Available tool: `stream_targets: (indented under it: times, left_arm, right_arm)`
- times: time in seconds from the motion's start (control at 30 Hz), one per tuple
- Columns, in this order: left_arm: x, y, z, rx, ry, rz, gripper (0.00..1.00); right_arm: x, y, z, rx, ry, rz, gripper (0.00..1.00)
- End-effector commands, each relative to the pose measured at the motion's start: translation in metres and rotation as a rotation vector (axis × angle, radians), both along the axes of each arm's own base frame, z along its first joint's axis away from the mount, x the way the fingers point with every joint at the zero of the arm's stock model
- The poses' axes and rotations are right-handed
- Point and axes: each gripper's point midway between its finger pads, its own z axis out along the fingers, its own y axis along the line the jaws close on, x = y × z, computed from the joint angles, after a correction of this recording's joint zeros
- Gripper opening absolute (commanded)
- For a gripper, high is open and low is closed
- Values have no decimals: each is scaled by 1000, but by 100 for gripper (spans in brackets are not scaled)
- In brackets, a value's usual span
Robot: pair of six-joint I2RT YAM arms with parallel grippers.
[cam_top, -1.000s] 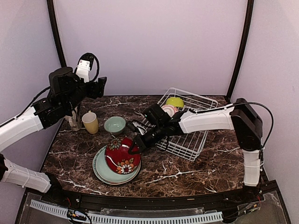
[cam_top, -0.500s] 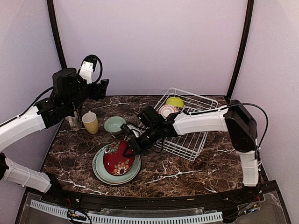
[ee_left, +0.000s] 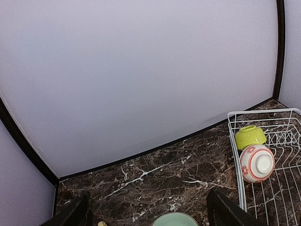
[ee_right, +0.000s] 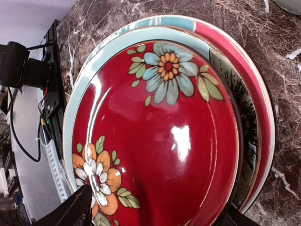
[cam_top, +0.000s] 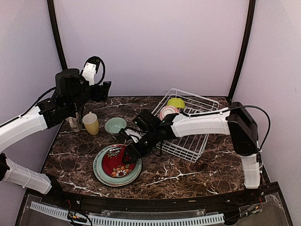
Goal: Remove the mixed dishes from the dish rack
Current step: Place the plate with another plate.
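red floral plate point(cam_top: 117, 162) now lies flat on the stacked plates point(cam_top: 100, 173).

The right gripper point(cam_top: 128, 154) is at the rim of the red floral plate point(cam_top: 116, 163), which lies atop a pale-green plate point(cam_top: 100, 174).

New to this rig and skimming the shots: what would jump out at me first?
The glossy red floral plate grabs you first, lying atop a stack of plates at the near left of the table, with the right hand at its edge. Next comes the white dish rack at the back right, holding a lime bowl and a pink-striped bowl.
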Motion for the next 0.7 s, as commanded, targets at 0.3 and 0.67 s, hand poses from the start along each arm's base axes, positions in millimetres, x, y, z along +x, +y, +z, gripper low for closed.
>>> stream_targets:
  times: [0.3,0.67]
  left_arm:
    - [5,0,4,9,11,12,84]
    - [3,3,7,-1,2,19,90]
  right_arm:
    - [8,-9,49,25,-168,-28,93]
    - [35,-22,101,77,-358,-87,99]
